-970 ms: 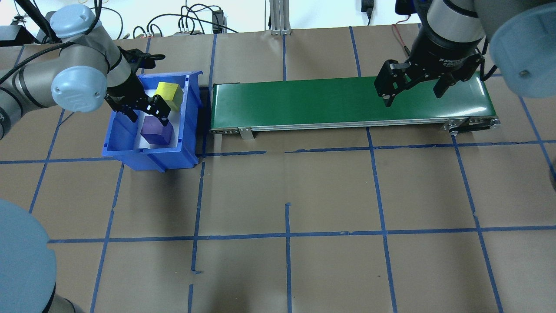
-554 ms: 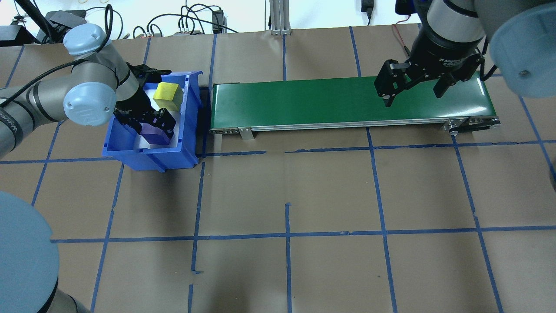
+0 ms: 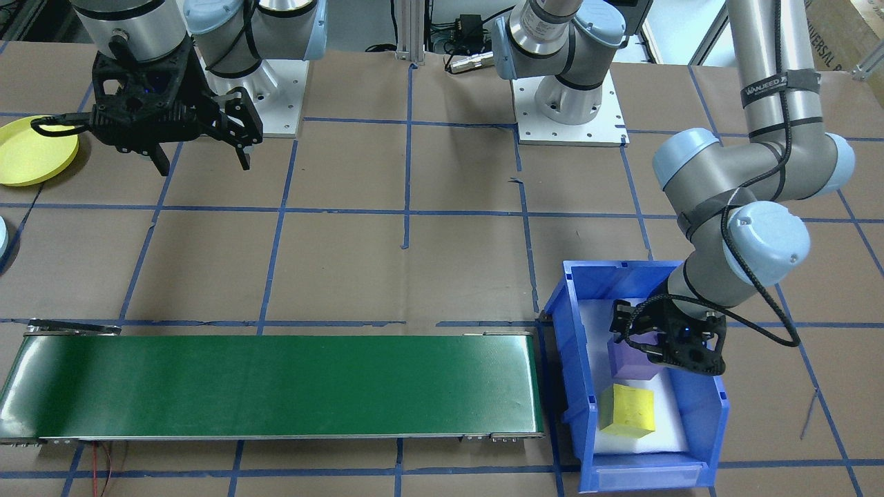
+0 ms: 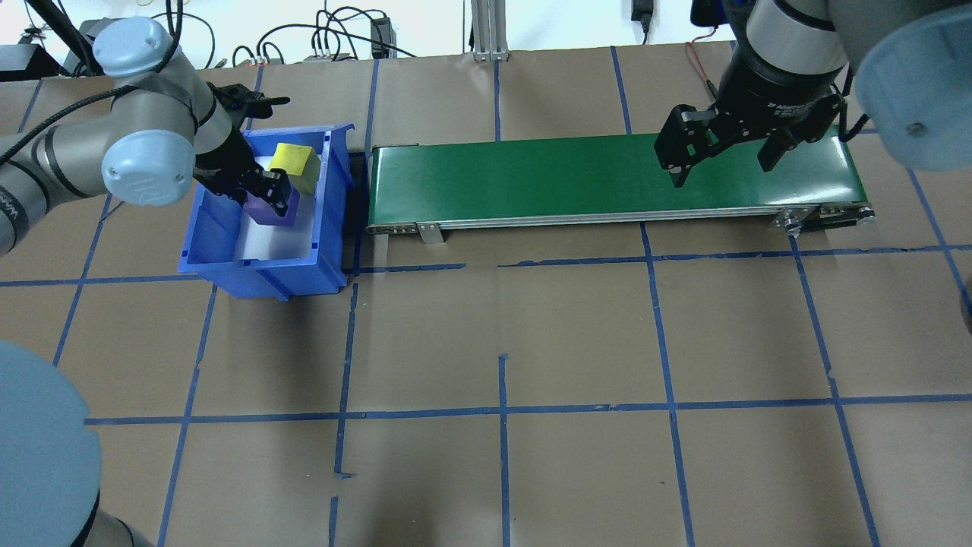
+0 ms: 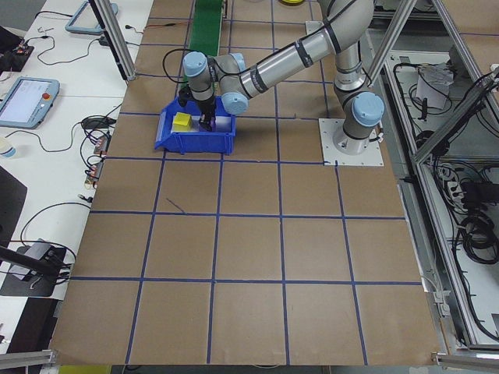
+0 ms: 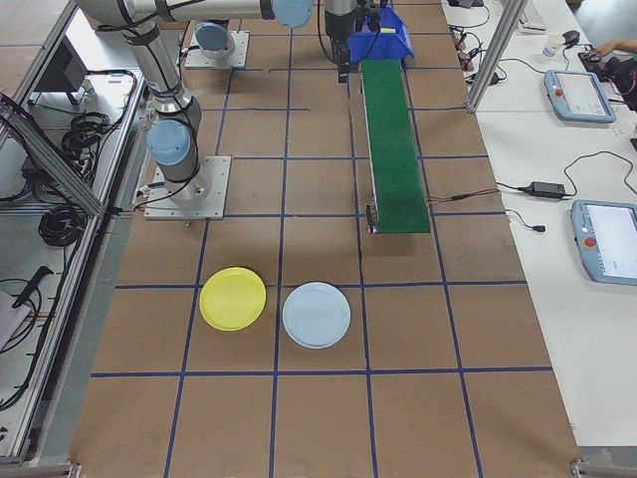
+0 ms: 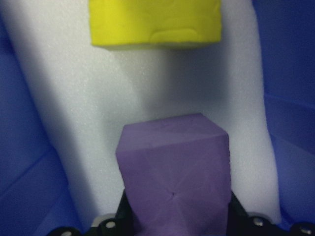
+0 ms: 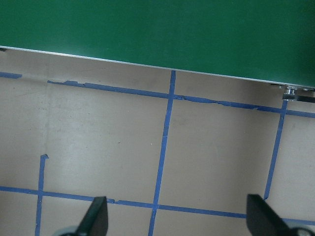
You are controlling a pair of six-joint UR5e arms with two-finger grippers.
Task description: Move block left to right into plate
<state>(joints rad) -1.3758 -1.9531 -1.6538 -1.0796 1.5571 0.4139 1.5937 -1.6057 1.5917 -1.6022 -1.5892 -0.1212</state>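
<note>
My left gripper (image 4: 264, 199) is shut on a purple block (image 4: 273, 214), holding it just above the white foam floor of the blue bin (image 4: 216, 258). The left wrist view shows the purple block (image 7: 174, 172) clamped between the jaws, with a yellow block (image 7: 155, 22) lying on the foam beyond it. My right gripper (image 4: 721, 156) hangs open and holds nothing over the table in front of the green conveyor (image 4: 531, 178). Beside the right arm's base lies the yellow plate (image 3: 27, 152), which is out of the overhead view.
The conveyor (image 3: 276, 386) runs from beside the bin (image 3: 690, 455) toward the right arm. A light blue plate (image 6: 317, 315) lies next to the yellow plate (image 6: 233, 298). Brown paper with blue tape lines covers the table. Cables run along the far edge.
My left gripper dropped around the purple block, shut on it, and raised it slightly off the foam. The right arm has not moved.
</note>
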